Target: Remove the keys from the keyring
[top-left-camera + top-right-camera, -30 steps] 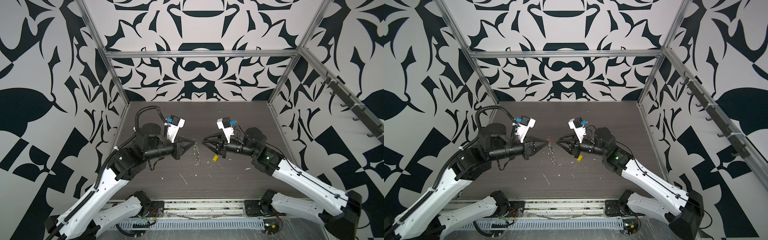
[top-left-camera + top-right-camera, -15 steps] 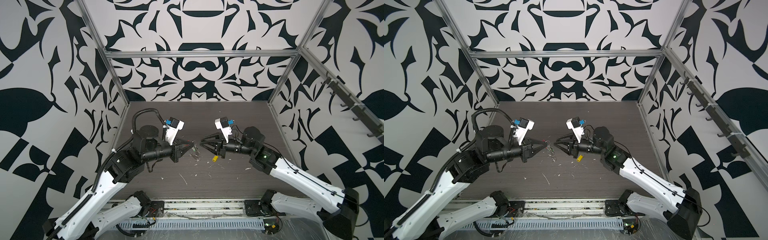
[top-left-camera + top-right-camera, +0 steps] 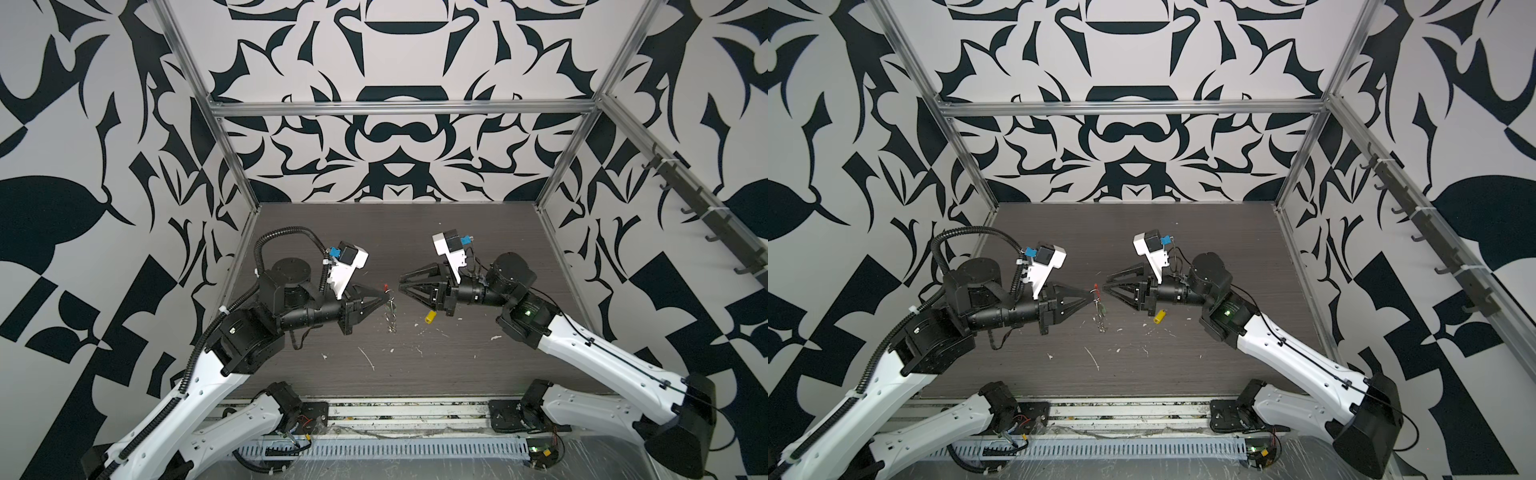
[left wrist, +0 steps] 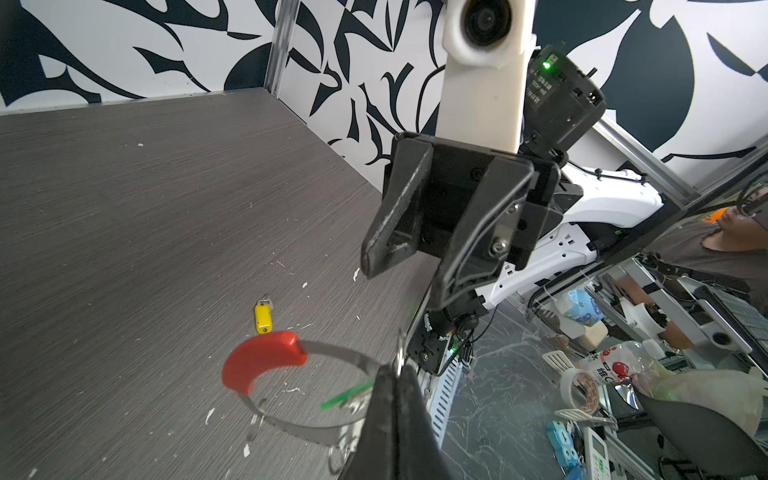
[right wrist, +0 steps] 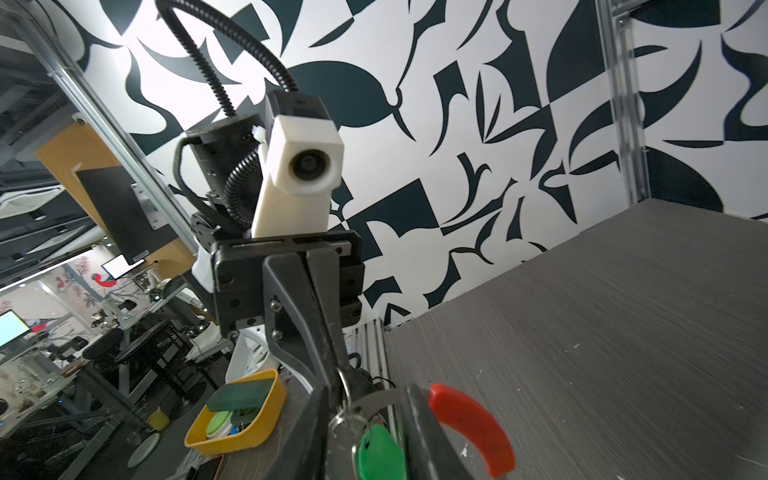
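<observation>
**Green key hangs just ahead of your right gripper**

Your left gripper (image 3: pixel 387 293) is clamped on the keyring (image 4: pixel 338 351) and holds it above the table (image 3: pixel 415 232), so it hangs down. The green key (image 5: pixel 380 451) is on the ring and points downward. It is just in front of the right gripper (image 3: pixel 401 286), whose jaws stand apart and empty. The yellow key (image 3: pixel 430 317) lies on the table, off the ring.

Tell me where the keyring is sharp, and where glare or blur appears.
In both top views, even light, but the keyring is tiny; left wrist view, the red sleeve is sharp, edges bent; right wrist view, the green key is soft, the wall glares.
</observation>
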`<move>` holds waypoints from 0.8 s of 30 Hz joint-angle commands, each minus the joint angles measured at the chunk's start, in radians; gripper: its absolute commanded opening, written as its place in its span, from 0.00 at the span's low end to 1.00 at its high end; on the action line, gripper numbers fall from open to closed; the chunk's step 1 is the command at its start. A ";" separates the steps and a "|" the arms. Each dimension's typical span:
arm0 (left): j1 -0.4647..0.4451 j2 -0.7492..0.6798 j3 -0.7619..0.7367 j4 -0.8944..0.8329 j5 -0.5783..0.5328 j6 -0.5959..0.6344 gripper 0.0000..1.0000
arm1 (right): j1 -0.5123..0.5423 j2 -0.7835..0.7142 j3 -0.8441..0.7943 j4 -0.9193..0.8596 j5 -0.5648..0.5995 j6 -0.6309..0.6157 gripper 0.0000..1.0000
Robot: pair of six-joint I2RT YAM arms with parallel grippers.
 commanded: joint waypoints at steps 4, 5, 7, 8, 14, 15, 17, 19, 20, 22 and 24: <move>-0.002 -0.011 -0.007 0.039 0.025 0.015 0.00 | 0.007 0.032 0.036 0.106 -0.106 0.072 0.33; -0.002 -0.012 -0.007 0.041 0.025 0.015 0.00 | 0.009 0.035 0.036 0.103 -0.109 0.071 0.32; -0.002 -0.011 -0.007 0.043 0.024 0.015 0.00 | 0.011 0.037 0.036 0.098 -0.109 0.070 0.29; -0.002 -0.010 -0.008 0.043 0.026 0.015 0.00 | 0.010 0.037 0.037 0.093 -0.109 0.067 0.28; -0.002 -0.004 -0.008 0.043 0.024 0.014 0.00 | 0.015 0.034 0.039 0.083 -0.107 0.059 0.24; -0.002 -0.003 -0.008 0.044 0.023 0.014 0.00 | 0.015 0.034 0.039 0.083 -0.107 0.060 0.24; -0.002 -0.002 -0.009 0.043 0.024 0.014 0.00 | 0.017 0.033 0.042 0.082 -0.107 0.060 0.22; -0.002 -0.003 -0.009 0.045 0.020 0.014 0.00 | 0.018 0.035 0.046 0.075 -0.108 0.055 0.20; -0.002 -0.004 -0.008 0.044 0.020 0.014 0.00 | 0.019 0.035 0.048 0.071 -0.105 0.051 0.18; -0.002 -0.004 -0.007 0.045 0.019 0.012 0.00 | 0.020 0.034 0.048 0.064 -0.100 0.047 0.14; -0.002 -0.005 -0.009 0.045 0.019 0.009 0.00 | 0.022 0.034 0.050 0.060 -0.092 0.046 0.09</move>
